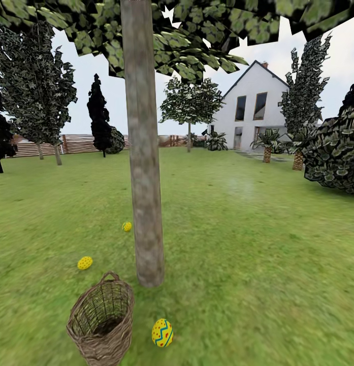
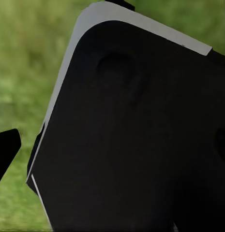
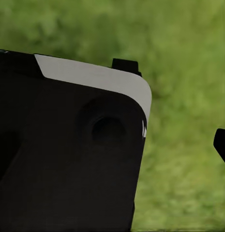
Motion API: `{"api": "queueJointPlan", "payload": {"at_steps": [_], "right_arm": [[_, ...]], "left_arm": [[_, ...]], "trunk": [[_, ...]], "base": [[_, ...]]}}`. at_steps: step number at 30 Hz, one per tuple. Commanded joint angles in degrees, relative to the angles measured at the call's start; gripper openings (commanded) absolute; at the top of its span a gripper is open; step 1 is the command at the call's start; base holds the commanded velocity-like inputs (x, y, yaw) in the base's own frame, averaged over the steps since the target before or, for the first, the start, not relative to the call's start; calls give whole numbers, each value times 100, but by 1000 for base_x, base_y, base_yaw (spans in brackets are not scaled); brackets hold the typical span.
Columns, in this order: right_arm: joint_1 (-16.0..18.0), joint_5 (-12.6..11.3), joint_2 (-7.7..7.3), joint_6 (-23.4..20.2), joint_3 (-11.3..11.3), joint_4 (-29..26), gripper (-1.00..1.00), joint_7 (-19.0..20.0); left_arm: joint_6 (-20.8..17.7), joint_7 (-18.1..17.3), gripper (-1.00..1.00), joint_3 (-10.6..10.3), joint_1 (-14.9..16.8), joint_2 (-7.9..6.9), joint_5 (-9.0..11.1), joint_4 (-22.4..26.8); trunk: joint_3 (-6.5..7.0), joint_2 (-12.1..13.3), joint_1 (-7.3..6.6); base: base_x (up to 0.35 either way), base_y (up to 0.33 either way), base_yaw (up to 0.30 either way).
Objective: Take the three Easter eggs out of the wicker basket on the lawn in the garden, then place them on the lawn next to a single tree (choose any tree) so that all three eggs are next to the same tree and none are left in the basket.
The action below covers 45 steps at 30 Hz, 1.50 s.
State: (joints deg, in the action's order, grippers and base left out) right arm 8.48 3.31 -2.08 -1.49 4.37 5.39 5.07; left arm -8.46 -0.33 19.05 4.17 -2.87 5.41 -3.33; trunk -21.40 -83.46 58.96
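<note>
Lawn [image 1: 258,244], tree [image 1: 143,152] dead ahead. Three Easter eggs [image 1: 162,333] ring its trunk; wicker basket [image 1: 101,320] looks empty. My jaws: state unreadable.

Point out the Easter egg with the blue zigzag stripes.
It is the big near egg right of the wicker basket. The two farther eggs left of the tree trunk look dotted.

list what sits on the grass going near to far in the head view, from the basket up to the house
wicker basket and the blue-zigzag egg nearest, about level → tree trunk's base → dotted egg → third egg → wooden fence and white house at the back.
</note>
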Motion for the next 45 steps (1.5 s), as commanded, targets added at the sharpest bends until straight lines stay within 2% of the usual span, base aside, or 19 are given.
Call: {"api": "queueJointPlan", "payload": {"at_steps": [1, 6, 9, 17, 23, 31, 45], "right_arm": [[-33, 35, 4, -7, 43, 6, 100, 18], [-110, 36, 33, 0, 41, 6, 100, 21], [-117, 37, 51, 0, 45, 6, 100, 21], [-206, 37, 117, 4, 41, 12, 100, 19], [-259, 25, 128, 16, 42, 7, 100, 13], [-259, 3, 126, 346, 38, -2, 100, 12], [-261, 11, 123, 362, 37, -3, 100, 12]], "left_arm": [[-8, -24, 100, 2, -18, 12, 57, -10], [3, -99, 100, 2, -136, 30, 62, -10], [163, -106, 100, 2, -173, 35, 58, -4], [211, -107, 100, 5, -180, 30, 57, -8], [213, -107, 100, 3, -244, 38, 57, -10], [221, -107, 100, 2, -259, 56, 57, 0], [231, -107, 100, 2, -259, 67, 61, 16]], "trunk": [[13, 38, -23], [102, 238, -133], [156, 359, -199], [309, 680, -374], [419, 920, -506], [562, 1241, -682], [739, 1803, -989]], "base": [[0, 0, 0], [0, 0, 0], [0, 0, 0], [0, 0, 0], [0, 0, 0], [0, 0, 0], [0, 0, 0]]}}
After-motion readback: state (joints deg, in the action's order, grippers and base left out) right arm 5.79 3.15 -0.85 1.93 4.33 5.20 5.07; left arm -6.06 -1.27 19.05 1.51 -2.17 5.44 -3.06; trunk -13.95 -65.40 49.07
